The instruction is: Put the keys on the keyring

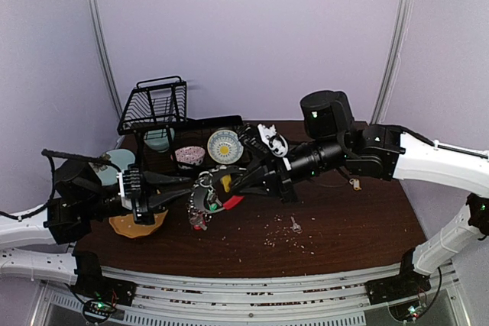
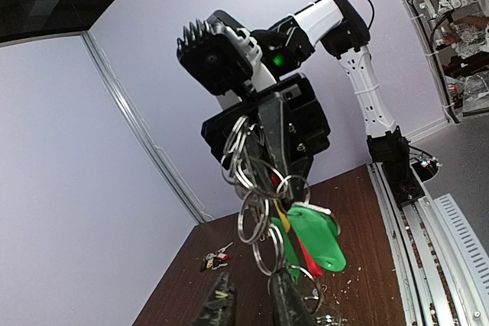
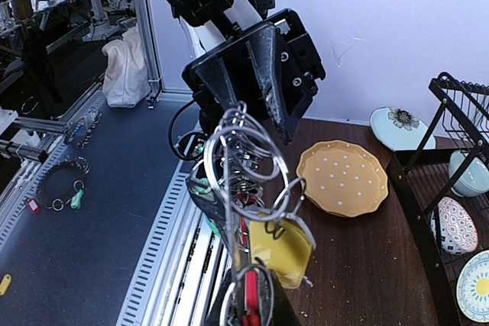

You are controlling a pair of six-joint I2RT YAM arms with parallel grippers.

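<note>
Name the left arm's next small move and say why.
Probably close the left tool firmly on the keyring: its rings sit between the fingers, the right tool clamps the bunch opposite, and loose keys lie on the table.

We see a dark wooden table (image 1: 344,227) carrying a black wire rack (image 1: 153,104) at its back left. An orange plate (image 1: 128,227), a pink bowl (image 1: 189,156), a yellow-centred plate (image 1: 225,145) and a loose key (image 1: 294,224) lie among crumbs.
</note>
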